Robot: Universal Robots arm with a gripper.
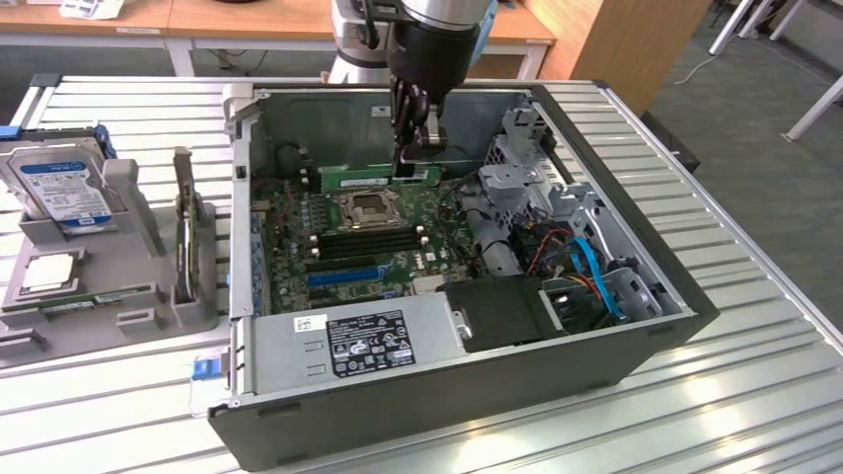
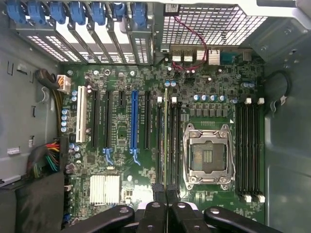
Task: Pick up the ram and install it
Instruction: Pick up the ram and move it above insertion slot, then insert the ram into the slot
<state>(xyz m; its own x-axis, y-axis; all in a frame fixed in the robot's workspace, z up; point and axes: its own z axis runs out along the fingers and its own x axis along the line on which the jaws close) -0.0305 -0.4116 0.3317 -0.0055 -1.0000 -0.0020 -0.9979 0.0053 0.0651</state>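
The ram (image 1: 369, 179) is clamped near one end in the closed hand (image 1: 419, 158), aligned along the memory slots (image 2: 173, 145) between CPU socket (image 2: 209, 155) and blue slot.

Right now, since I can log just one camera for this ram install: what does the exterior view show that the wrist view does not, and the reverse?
Exterior view: the hard drive beside the case, and the table. Wrist view: the rear slot covers with blue clips. Both: the gripper shut on the ram over the motherboard, the CPU socket, the blue slot.
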